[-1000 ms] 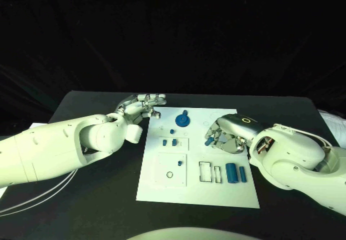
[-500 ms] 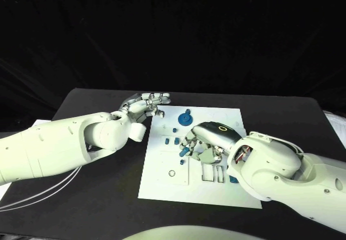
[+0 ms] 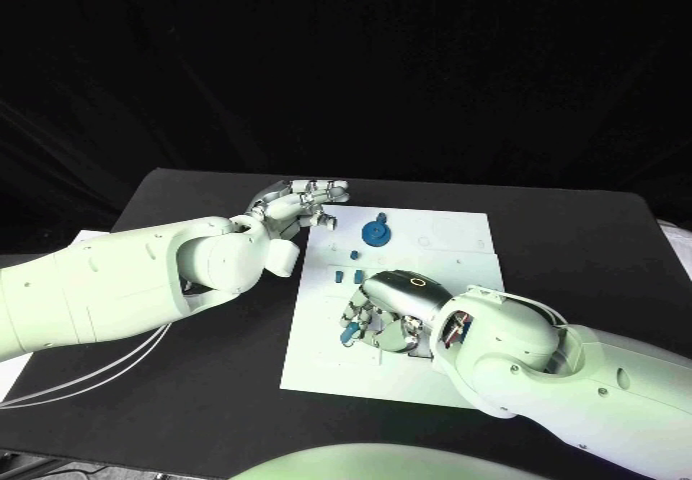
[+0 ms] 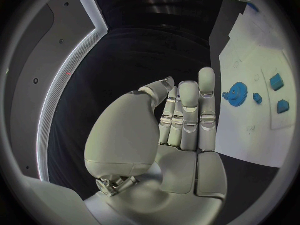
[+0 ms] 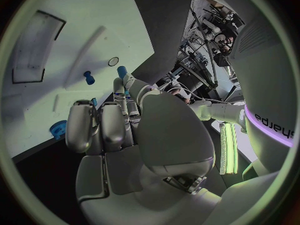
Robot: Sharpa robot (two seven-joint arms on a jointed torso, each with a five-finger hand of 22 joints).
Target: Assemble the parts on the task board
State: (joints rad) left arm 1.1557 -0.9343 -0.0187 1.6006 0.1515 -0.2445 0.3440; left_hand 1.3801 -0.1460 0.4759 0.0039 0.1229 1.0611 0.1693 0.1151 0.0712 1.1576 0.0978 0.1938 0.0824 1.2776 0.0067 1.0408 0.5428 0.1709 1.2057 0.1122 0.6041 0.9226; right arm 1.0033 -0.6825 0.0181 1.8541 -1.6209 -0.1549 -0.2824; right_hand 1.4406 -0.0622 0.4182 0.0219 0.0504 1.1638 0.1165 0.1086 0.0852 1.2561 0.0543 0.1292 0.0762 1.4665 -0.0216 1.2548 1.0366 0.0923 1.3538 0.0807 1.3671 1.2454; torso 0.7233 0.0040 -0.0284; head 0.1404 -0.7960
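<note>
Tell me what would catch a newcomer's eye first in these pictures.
The right hand stands out first, reaching across the middle of the white task board with a small blue part at its fingertips. Next is the blue gear near the board's far edge. The left hand is at the board's far left corner, holding nothing.

The head view looks down from above and behind the two arms onto the black table (image 3: 173,400), with the flat white task board (image 3: 447,238) in the middle. The left wrist view sits close behind the silver left hand (image 4: 181,125) and faces along its fingers to the board's edge. The right wrist view is very near the silver right hand (image 5: 119,135), just over the board. All three views share the round blue toothed gear (image 3: 376,234) (image 4: 237,92) (image 5: 58,129).
</note>
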